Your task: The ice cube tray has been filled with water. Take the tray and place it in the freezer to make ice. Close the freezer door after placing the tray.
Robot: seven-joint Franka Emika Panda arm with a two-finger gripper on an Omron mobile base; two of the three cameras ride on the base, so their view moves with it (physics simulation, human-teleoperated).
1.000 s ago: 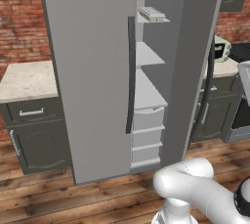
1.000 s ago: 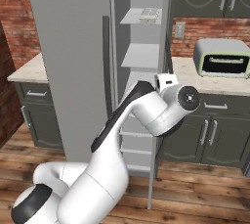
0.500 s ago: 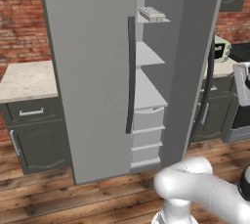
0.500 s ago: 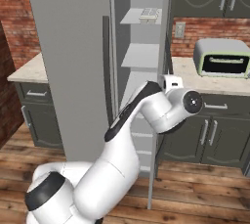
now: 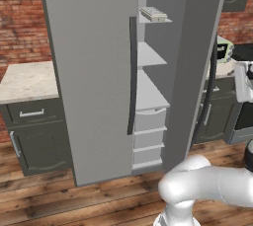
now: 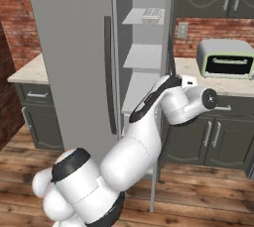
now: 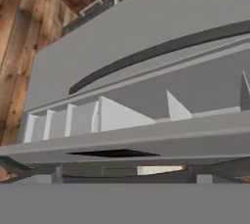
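Fingers (image 6: 185, 79) spread wide and empty, just beside the open freezer door; tray already on the top freezer shelf.

Fingers up at table height on the outer side of the tall narrow grey freezer door (image 5: 197, 62), near its long dark vertical handle (image 5: 210, 94), gripping nothing. Door swung well out towards the base, standing edge-on in the right base view. Behind it, the tall narrow freezer with white shelves (image 5: 148, 55) and white drawers (image 5: 149, 120) low down. Flat pale grey-white ice cube tray (image 5: 153, 13) lying flat on the topmost shelf, well above the fingers. Plain grey refrigerator door (image 5: 94, 72) shut to the left. Farther right, a green toaster oven (image 6: 225, 58) on the pale stone table (image 6: 198, 67), against the red brick wall (image 6: 196, 32).
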